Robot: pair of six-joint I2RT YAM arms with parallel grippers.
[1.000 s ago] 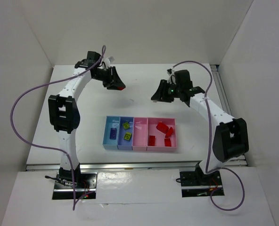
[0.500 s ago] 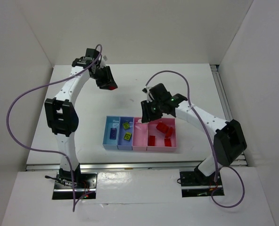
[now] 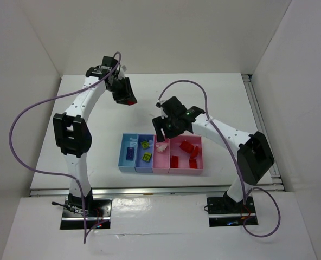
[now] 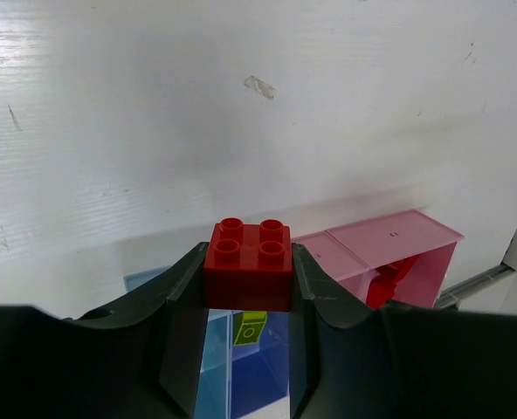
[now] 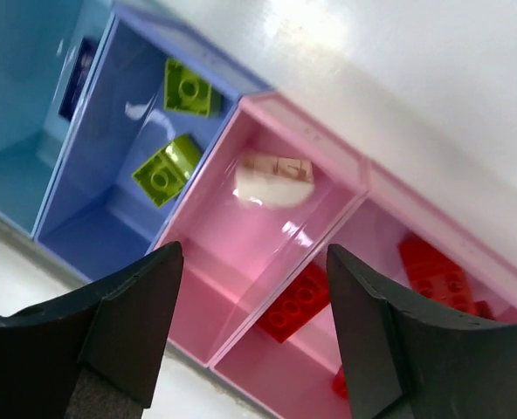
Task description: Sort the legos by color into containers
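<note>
Legos [image 3: 188, 153] mostly sit binned: reds in the wide pink tray [image 3: 186, 171], two yellow-green bricks [image 5: 164, 170] in the darker blue tray [image 5: 101, 227], a dark blue one [image 3: 129, 154] in the light blue tray [image 3: 121, 158]. My right fingers [image 5: 158, 271] stand open, holding nothing, above the narrow pink tray [image 5: 241, 288], where a pale pink brick [image 5: 276, 175] lies. My left fingers [image 4: 189, 275] clamp a red brick [image 4: 250, 262] above the tabletop [image 4: 241, 131].

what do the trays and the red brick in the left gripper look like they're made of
The held red brick: hard moulded plastic, smooth with a slight sheen, judging by its crisp studs and clean edges. The pink tray and the blue tray: thin glossy plastic, going by the bright highlights on their floors and walls. They may be slightly translucent, though that is hard to tell.
</note>
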